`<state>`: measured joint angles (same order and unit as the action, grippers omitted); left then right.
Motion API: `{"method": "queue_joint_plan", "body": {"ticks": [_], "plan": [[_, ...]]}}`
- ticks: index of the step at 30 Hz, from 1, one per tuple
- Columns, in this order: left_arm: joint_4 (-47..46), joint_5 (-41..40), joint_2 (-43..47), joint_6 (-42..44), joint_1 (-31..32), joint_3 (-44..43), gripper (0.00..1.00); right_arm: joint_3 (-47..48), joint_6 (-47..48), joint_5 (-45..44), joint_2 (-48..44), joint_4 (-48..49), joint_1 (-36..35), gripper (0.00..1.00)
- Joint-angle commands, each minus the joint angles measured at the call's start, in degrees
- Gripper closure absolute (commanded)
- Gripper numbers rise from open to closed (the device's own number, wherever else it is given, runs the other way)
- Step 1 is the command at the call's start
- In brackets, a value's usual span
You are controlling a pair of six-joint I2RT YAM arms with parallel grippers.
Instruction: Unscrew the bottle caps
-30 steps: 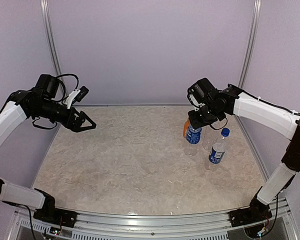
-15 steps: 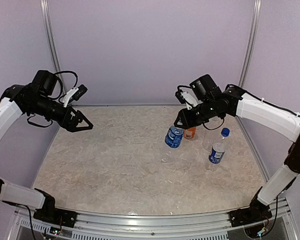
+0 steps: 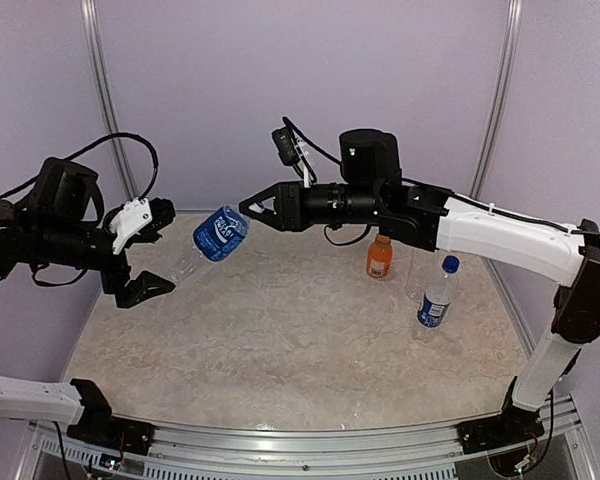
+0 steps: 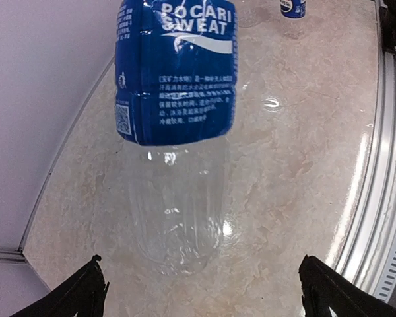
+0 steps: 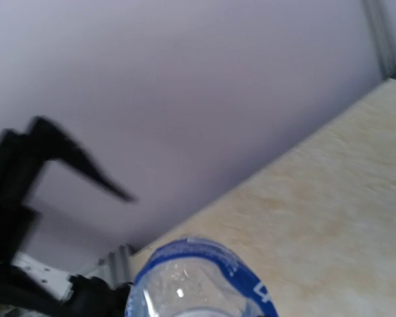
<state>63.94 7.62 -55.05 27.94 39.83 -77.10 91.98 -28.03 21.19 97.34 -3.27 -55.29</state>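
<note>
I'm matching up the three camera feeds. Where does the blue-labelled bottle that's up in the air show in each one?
Top external: raised bottle left of centre, tilted, above the table.
Left wrist: the bottle fills the top centre, label uppermost, clear base lowest.
Right wrist: the bottle at bottom centre, blurred, cut by the edge.
Shared landmark: the beige marbled table, seen in all three.

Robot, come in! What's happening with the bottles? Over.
Right gripper shut on bottle, midair. Left gripper open by its base. Orange bottle stands aside.

Lab test booth: plain lilac walls [image 3: 300,90], aluminium-framed tabletop [image 3: 280,340].
</note>
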Motion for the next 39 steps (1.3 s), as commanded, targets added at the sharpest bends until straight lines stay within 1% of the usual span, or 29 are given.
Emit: {"method": "queue_joint_plan", "body": {"ticks": [1,4,9,10,12,14,16,18,21,22,24,25,26,27,29,30,31,32,34,36,39], "plan": [[-10.83,-9.58,-1.36,0.83,0.77,5.33,0.01,1.36,-3.43,2.38,1.99,9.33,-1.59,1.0],[-16.25,-11.71,-0.19,1.68,0.48,8.68,0.01,1.37,-3.82,2.8,2.33,10.46,-2.26,1.0],[-19.44,-11.05,-0.97,1.67,0.16,11.32,0.01,0.07,-4.75,3.27,2.66,12.28,-2.72,1.0],[-20.17,-10.85,-1.14,1.27,0.08,11.23,0.03,-0.22,-4.95,3.28,2.68,12.64,-2.75,1.0],[-20.59,-9.6,-1.32,1.04,-0.01,10.74,0.09,-0.97,-5.25,2.97,2.64,13.04,-2.76,1.0],[-20.18,-8.06,-1.14,1.08,-0.02,10.72,0.19,-1.26,-5.44,3.05,2.66,13.51,-2.72,1.0],[-19.7,-6.58,-0.95,1.86,-0.02,11.14,0.3,-1.08,-5.39,3.15,2.96,13.47,-2.72,1.0],[-20.6,-7.34,-0.82,2.72,-0.02,11.79,0.41,-0.64,-5.09,3.05,3.24,13.09,-2.72,1.0],[-21.8,-9.31,-0.46,4.27,-0.05,11.85,0.46,-0.64,-4.69,1.96,3.03,12.03,-2.74,1.0],[-21.91,-9.66,-0.18,4.71,-0.1,11.74,0.48,-0.95,-4.6,1.19,2.7,11.59,-2.75,0.9],[-22.19,-11.08,0.23,5.77,-0.1,11.78,0.49,-1.81,-4.22,-0.28,1.8,10.73,-2.64,0.57],[-22.7,-12.25,0.57,6.63,-0.11,12.03,0.49,-2.19,-4.0,-0.8,1.27,10.3,-2.66,0.43],[-23.69,-13.75,0.78,8.08,-0.11,12.57,0.5,-2.65,-3.74,-1.25,0.53,9.91,-2.64,0.31],[-25.08,-15.48,1.09,10.25,-0.11,13.52,0.51,-3.16,-3.52,-1.69,-0.29,9.43,-2.63,0.23],[-30.09,-20.17,2.36,16.39,-0.11,16.38,0.52,-3.7,-2.85,-2.69,-1.9,7.97,-2.67,0.17],[-33.67,-22.4,3.09,19.93,-0.15,18.15,0.52,-3.74,-2.62,-3.45,-2.54,6.77,-2.65,0.13],[-36.86,-24.21,3.63,25.67,-0.26,19.68,0.52,-3.74,-2.38,-4.17,-2.93,5.56,-2.57,0.08],[-39.52,-25.75,4.3,30.04,-0.36,21.13,0.52,-3.67,-2.35,-4.62,-3.11,4.66,-2.55,0.06],[-44.86,-28.68,4.8,36.76,-0.37,23.22,0.52,-3.84,-3.07,-4.2,-3.06,3.78,-2.34,0.05],[-48.15,-30.21,4.99,40.64,-0.37,23.74,0.52,-4.27,-4.64,-3.21,-2.47,4.53,-2.03,0.05],[-51.12,-30.94,5.11,43.9,-0.28,23.53,0.52,-4.58,-7.34,-1.36,-0.8,7.24,-1.23,0.11]]}}
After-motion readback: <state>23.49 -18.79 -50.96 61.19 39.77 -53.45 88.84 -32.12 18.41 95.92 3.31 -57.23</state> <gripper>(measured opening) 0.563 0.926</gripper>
